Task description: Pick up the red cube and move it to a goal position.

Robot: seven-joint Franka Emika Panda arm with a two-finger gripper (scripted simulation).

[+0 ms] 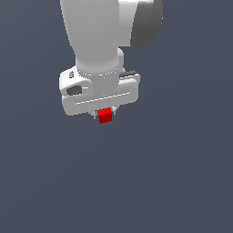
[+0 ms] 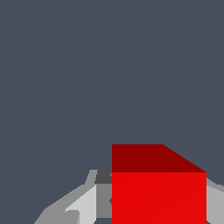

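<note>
- One red cube (image 1: 105, 115) is all the exterior view offers beyond the arm: it sits directly beneath the white gripper (image 1: 105, 116), centred under the broad hand body and much narrower than it.
- In that same view, small pale fingertips (image 1: 96, 114) peek out on either side of the cube, touching or nearly touching its flanks. I read the gripper as pinching the cube, not spread.
- The background there is one flat slate-grey field with no shadow or edge, so it cannot be told whether the cube rests on a surface or hangs clear of it. No goal marker is visible.
- The relation that matters for the coming move: the cube lies straight below the hand, along the fingers' line, with no sideways offset. A cube has no long axis, so orientation matters little; its faces look roughly square to the fingers.
- In the wrist view, the red cube (image 2: 159, 197) fills the near part of the picture, with a bright front face and a darker face above it.
- A light grey finger (image 2: 85, 203) runs up against one side of the cube and a sliver of the other (image 2: 215, 203) shows at the opposite side, which supports a closed grip on it.
- Judging from this, the pick looks made, and what remains is carrying the cube to a goal that neither view shows.
</note>
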